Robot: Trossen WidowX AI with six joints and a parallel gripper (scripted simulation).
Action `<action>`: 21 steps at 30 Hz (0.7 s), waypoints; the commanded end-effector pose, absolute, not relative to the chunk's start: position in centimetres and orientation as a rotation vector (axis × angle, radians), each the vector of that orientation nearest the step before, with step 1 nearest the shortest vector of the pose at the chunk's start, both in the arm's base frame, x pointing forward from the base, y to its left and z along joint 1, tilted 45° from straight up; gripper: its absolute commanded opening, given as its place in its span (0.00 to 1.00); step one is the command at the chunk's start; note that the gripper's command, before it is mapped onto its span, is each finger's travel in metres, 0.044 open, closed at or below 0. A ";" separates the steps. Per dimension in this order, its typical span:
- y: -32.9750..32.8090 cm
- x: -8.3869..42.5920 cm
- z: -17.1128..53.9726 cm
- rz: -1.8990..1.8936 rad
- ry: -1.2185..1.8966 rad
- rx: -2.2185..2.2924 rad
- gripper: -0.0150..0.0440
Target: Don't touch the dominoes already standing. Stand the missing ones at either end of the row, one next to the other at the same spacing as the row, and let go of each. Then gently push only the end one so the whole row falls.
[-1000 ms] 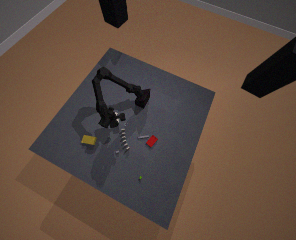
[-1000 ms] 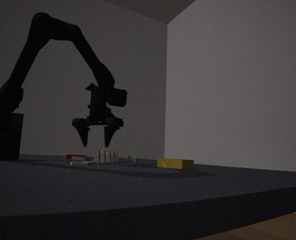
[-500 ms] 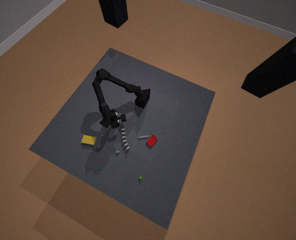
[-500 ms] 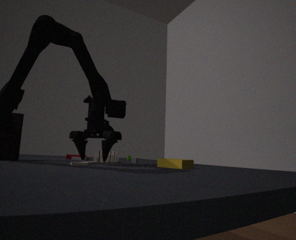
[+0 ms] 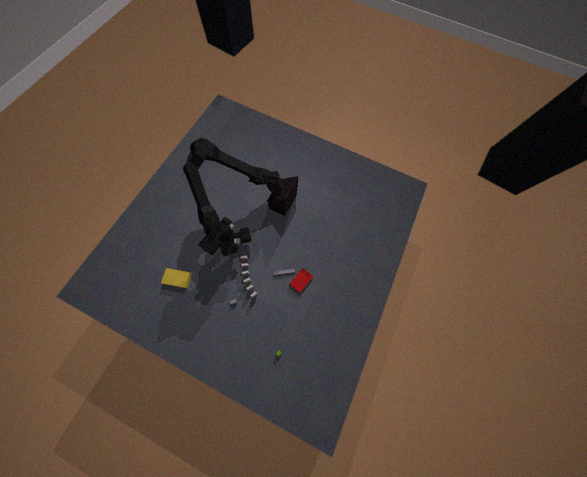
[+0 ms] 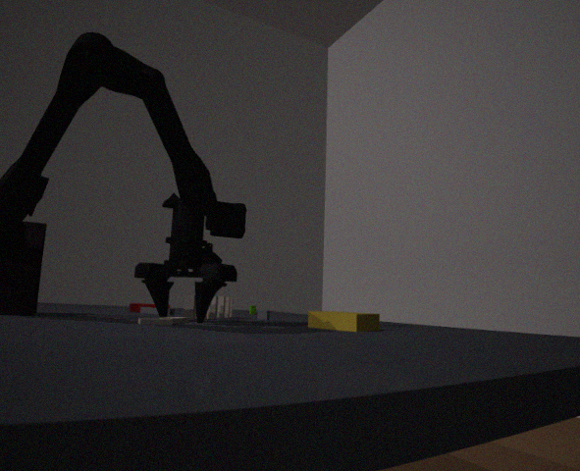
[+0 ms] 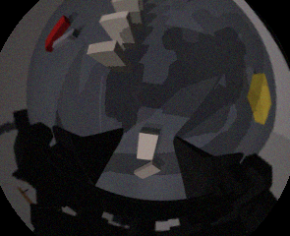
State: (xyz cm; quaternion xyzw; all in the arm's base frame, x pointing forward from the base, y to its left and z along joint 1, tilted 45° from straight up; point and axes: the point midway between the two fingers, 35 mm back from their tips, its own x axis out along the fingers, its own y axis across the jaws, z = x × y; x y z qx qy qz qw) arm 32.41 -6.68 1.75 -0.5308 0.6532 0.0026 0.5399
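Several pale dominoes stand in a slightly curved row; the row's near-end domino (image 5: pixel 243 257) (image 7: pixel 102 54) is the one closest to my gripper. Two pale dominoes lie on the dark mat off that end: one domino (image 5: pixel 236 239) (image 7: pixel 147 146) lies between my fingers, and another domino (image 5: pixel 230 226) (image 7: pixel 146 170) lies just behind it. My gripper (image 6: pixel 182 318) (image 7: pixel 148 136) is open, pointing down, with its tips close to the mat on either side of the first lying domino. The fingers appear clear of it. In the top view the gripper body hides the fingertips.
A yellow block (image 5: pixel 176 278) (image 6: pixel 333 321) (image 7: pixel 259 98) lies to one side of the row. A grey bar (image 5: pixel 284 272) and a red block (image 5: pixel 301 280) (image 7: pixel 57 32) lie on the other side. A small grey block (image 5: pixel 232 303) is near the far end, with a green cube (image 5: pixel 278 353) beyond.
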 end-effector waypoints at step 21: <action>-4.5 32.1 3.9 0.010 1.559 -1.271 0.44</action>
